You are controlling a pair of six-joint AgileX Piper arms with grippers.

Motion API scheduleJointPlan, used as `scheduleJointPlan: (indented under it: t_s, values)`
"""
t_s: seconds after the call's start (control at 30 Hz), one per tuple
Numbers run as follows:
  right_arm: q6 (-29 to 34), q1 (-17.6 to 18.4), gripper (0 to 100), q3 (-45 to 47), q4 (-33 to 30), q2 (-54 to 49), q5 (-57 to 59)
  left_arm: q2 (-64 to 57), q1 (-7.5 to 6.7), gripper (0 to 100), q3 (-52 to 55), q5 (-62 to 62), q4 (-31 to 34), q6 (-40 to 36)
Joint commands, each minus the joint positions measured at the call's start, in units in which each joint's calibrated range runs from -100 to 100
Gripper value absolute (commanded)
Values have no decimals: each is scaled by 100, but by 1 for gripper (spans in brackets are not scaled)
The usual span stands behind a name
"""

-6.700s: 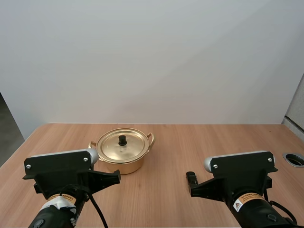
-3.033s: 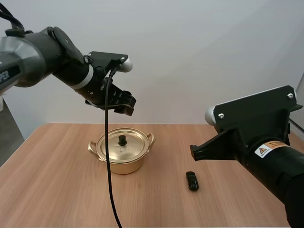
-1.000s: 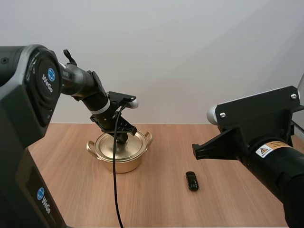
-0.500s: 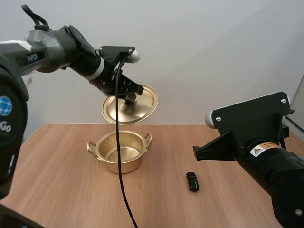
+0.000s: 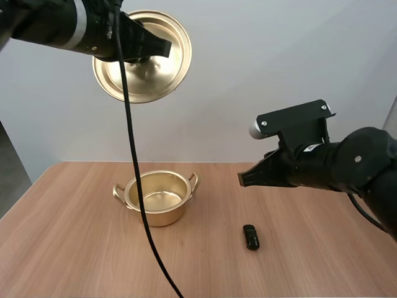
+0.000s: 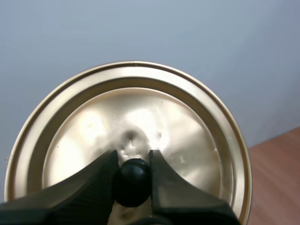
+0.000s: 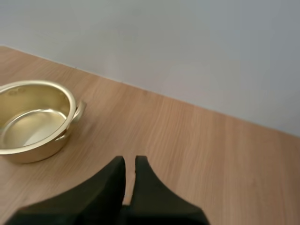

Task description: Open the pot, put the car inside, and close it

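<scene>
High at the far left, well above the table [image 5: 68,248], our left gripper [image 6: 132,157] is clamped on the black knob [image 6: 133,183] of the lid [image 6: 187,122]. It holds the lid tilted on edge, well clear of everything below. Beneath it and a little to the right, the pot [image 5: 158,197] stands open and empty. Right of the pot and nearer to us lies the car [image 5: 250,236], alone and well apart from it. Up above the car hangs our right gripper [image 7: 130,160], its fingers together on nothing and pointing left toward the pot.

We judge the car to be small, light and rigid. Its smooth dark shell could slip, and its wheels could let it roll if nudged. The surest hold looks to be across its two long sides at mid-length, and the fingers must part for that first.

The car's wheels are too small to make out, and we cannot tell its front from its rear. In the high view our left arm is cut off at the edge.
</scene>
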Motion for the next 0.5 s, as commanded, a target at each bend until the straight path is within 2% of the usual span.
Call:
scheduleJointPlan:
  t_s: [0.0,0.03,0.47]
  values:
    - [9,6,87,-28,8,1609,70,-1723,36,0,-1,12,23,-12]
    - [29,6,99,-28,-3,1657,36,-1723,36,0,-1,12,23,-12]
    - [-11,6,100,-30,25,1885,-167,-1711,37,0,-1,12,-15,-12]
